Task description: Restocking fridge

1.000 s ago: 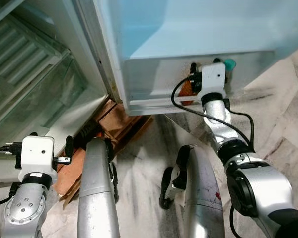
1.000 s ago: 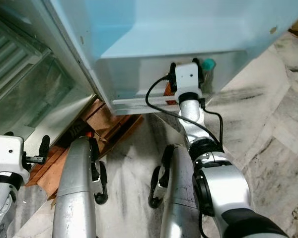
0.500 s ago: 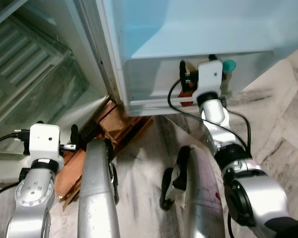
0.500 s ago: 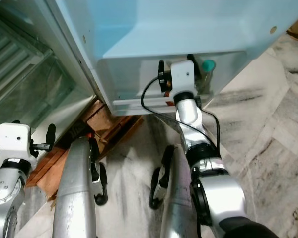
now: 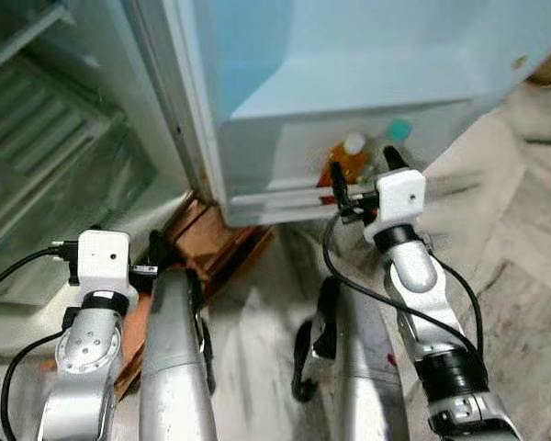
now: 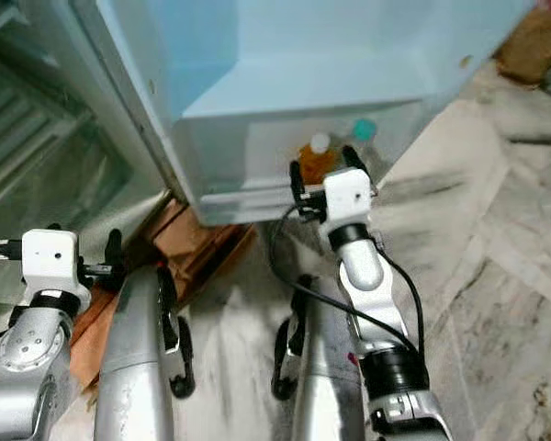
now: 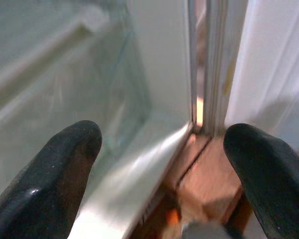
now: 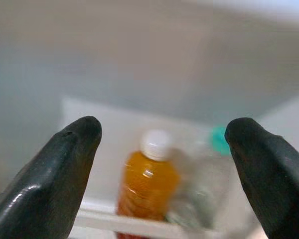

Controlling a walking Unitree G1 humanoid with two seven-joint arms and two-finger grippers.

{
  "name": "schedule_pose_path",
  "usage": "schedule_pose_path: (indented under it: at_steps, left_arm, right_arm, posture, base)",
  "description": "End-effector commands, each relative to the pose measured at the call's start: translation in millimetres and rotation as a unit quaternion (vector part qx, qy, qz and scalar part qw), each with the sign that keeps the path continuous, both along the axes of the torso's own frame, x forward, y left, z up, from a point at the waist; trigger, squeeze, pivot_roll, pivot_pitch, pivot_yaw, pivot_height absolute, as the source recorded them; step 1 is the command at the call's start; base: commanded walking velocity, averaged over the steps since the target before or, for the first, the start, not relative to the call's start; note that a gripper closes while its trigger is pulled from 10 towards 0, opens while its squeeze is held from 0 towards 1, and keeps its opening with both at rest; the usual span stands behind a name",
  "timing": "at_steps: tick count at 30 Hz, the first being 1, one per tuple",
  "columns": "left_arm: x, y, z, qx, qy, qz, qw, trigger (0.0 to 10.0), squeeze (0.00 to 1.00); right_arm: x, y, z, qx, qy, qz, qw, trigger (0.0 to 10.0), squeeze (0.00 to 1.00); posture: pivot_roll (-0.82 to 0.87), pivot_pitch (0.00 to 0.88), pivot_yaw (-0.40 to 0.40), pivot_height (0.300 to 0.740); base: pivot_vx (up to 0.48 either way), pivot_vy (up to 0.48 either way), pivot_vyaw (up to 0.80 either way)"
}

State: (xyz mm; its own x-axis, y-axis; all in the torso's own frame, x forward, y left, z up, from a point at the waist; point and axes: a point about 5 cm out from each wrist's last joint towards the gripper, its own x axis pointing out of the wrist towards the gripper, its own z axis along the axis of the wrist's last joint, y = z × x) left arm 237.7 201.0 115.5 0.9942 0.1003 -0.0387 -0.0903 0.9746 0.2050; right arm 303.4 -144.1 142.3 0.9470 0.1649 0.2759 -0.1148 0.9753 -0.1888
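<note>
An orange juice bottle (image 5: 342,165) with a white cap stands in the bottom shelf (image 5: 275,195) of the open fridge door. Beside it is a clear bottle with a teal cap (image 5: 399,130). My right gripper (image 5: 363,175) hangs just in front of that shelf, open and holding nothing. The right wrist view shows the orange bottle (image 8: 148,184) and the teal cap (image 8: 218,140) ahead between the spread fingertips (image 8: 79,144). My left gripper (image 5: 124,241) is open and empty, low by the fridge's bottom edge (image 7: 154,149).
Glass shelves and a drawer (image 5: 64,175) fill the fridge body on the left. A wooden base (image 5: 216,243) sits under the fridge. My silver legs (image 5: 170,367) stand on the marble floor (image 5: 523,239), which stretches off to the right.
My right gripper has drawn back from the door shelf, uncovering both bottles. The left arm has moved slightly without rising. The head camera has shifted a little.
</note>
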Motion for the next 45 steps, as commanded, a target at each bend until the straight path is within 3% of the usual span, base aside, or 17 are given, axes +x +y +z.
schedule_pose_path:
  at_steps: [1, 3, 5, 6, 13, 20, 33, 45]
  left_arm:
    - [-2.1, 5.2, -8, -0.002, 0.006, 0.018, 1.000, 10.0, 0.00]
    - [-0.4, 5.2, -9, -0.004, 0.004, 0.019, 1.000, 10.0, 0.00]
    - [2.1, 3.0, -12, -0.004, 0.001, 0.017, 1.000, 10.0, 0.00]
    - [3.8, 1.9, -12, -0.003, -0.001, 0.017, 1.000, 10.0, 0.00]
    - [14.7, -3.6, -13, -0.009, -0.020, 0.017, 1.000, 10.0, 0.00]
    - [13.2, -2.3, -18, 0.000, -0.020, 0.027, 0.999, 10.0, 0.00]
    - [21.2, -8.4, -22, -0.004, -0.017, 0.036, 0.999, 10.0, 0.00]
    - [25.7, -7.8, -25, 0.003, -0.015, 0.040, 0.999, 10.0, 0.00]
  right_arm:
    - [-14.4, -4.3, -12, 0.001, 0.024, -0.032, 0.999, 10.0, 0.00]
    - [-21.1, -2.4, -19, 0.014, 0.043, -0.034, 0.998, 10.0, 0.00]
    - [-29.1, -3.1, -26, 0.072, 0.062, -0.028, 0.995, 10.0, 0.00]
    - [-29.2, -4.7, -28, 0.077, 0.068, -0.037, 0.994, 10.0, 0.00]
    - [-25.9, -10.1, -33, 0.076, 0.087, -0.054, 0.992, 10.0, 0.00]
    - [-23.9, -19.0, -44, 0.090, 0.118, -0.065, 0.987, 10.0, 0.00]
    - [-13.6, -8.5, -42, 0.087, 0.120, -0.044, 0.988, 10.0, 0.00]
    - [-16.5, -14.9, -53, 0.074, 0.144, -0.052, 0.985, 10.0, 0.00]
  posture:
    - [0.13, 0.130, -0.068, 0.552]
    - [0.13, 0.113, -0.065, 0.552]
    - [0.12, 0.076, -0.060, 0.552]
    - [0.12, 0.073, -0.060, 0.557]
    - [0.11, 0.029, -0.067, 0.602]
    - [0.11, 0.037, -0.082, 0.652]
    - [0.09, 0.027, -0.077, 0.732]
    - [0.08, 0.027, -0.077, 0.740]
  base:
    - [0.000, 0.000, 0.00]
    - [0.000, 0.000, 0.00]
    - [0.000, 0.000, 0.00]
    - [0.000, 0.000, 0.00]
    - [0.000, 0.000, 0.00]
    - [0.000, 0.000, 0.00]
    - [0.000, 0.000, 0.00]
    - [0.000, 0.000, 0.00]
